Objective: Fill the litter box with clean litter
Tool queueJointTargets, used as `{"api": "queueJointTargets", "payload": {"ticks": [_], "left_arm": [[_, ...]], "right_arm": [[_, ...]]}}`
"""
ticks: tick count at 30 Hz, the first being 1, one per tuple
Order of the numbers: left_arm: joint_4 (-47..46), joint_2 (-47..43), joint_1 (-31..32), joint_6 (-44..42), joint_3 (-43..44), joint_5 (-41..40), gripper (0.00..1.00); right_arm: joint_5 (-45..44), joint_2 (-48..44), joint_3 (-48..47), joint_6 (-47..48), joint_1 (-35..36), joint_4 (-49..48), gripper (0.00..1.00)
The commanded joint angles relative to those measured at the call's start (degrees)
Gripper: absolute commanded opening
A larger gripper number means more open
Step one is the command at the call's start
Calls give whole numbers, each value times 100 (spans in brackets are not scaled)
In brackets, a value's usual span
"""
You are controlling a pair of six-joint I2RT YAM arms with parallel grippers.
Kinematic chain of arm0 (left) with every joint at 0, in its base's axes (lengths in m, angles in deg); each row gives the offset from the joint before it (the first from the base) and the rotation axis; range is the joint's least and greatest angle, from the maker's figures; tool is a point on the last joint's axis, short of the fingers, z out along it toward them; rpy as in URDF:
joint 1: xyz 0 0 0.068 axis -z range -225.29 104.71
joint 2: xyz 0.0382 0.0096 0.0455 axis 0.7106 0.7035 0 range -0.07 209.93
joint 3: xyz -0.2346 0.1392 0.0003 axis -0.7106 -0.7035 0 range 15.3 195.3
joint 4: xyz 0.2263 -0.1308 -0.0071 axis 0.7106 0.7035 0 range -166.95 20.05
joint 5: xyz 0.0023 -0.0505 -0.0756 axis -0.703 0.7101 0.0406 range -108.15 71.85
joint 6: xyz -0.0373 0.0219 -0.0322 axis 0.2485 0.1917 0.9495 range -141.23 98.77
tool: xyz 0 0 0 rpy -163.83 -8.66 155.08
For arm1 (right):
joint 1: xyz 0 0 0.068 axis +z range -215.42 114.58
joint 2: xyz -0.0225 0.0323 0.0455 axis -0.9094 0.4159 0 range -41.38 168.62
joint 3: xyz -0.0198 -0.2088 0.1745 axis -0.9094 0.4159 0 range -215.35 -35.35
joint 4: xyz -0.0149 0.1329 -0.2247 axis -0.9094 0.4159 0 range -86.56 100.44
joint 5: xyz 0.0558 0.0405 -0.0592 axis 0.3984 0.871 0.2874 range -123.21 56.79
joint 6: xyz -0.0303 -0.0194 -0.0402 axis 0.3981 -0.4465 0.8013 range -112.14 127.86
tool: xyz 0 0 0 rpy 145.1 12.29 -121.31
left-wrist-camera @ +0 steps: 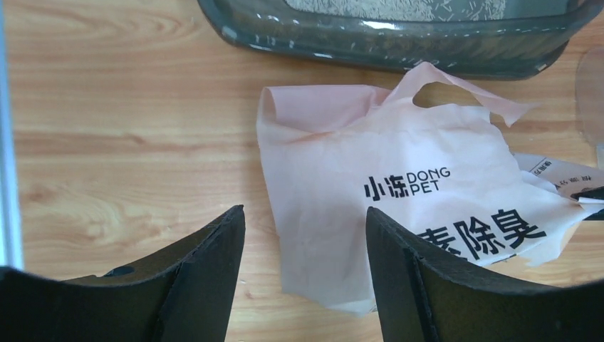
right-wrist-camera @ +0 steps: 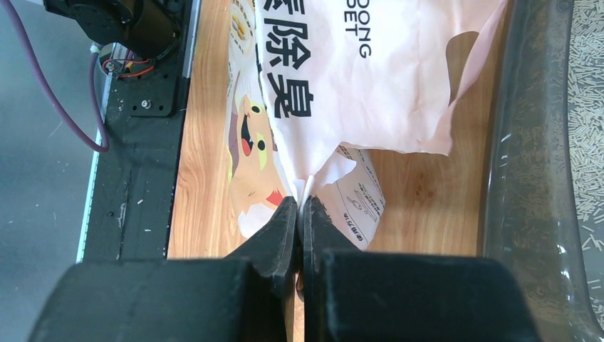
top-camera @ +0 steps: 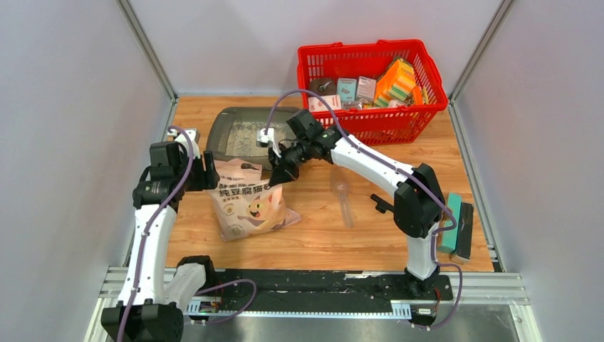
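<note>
The right gripper point(right-wrist-camera: 302, 214) pinches shut on the litter bag point(right-wrist-camera: 356, 78) at its torn top. The left gripper point(left-wrist-camera: 306, 228) gapes empty at the bag's ten o'clock. The litter box point(top-camera: 217, 139), at twelve o'clock, holds some clean litter point(right-wrist-camera: 587, 107). The likely next move is the right gripper letting go and the left one closing.

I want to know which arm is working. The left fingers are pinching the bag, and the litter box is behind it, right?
Not the left. The right fingers pinch the bag, shut on its torn edge, as the right wrist view shows; the left fingers are open and hold nothing. The litter box is behind the bag.
</note>
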Motion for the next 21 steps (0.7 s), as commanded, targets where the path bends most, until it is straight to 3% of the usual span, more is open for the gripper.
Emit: {"api": "queueJointTargets", "payload": {"ticks": [1,5,11,13,14,15,18,21], "left_arm": [[-310,236,-76,640,-62,716,69],[-373,614,-85,947,-79,1089,60],[-767,255,-138,658,-237,1923,28],[-1188,-156,-146,561,-456,2433,19],[-1347,-324,-138,561,-544,2557,15],[-1661,-491,-138,552,-650,2784,8],[-2085,-1203,-138,508,-1124,3049,0],[-2235,-1775,-138,490,-1590,3155,0]], "right_arm": [[2,-447,-14,206,42,12,0],[-50,-483,13,215,51,4,0],[-357,-649,65,-4,16,-5,2],[-455,-754,109,-529,-132,-154,13],[-359,-859,101,-750,-194,-181,24],[-384,-895,92,-952,-273,-251,49],[-639,-957,4,-1867,-563,-400,77],[-447,-800,-84,-2290,-722,-480,85]]}}
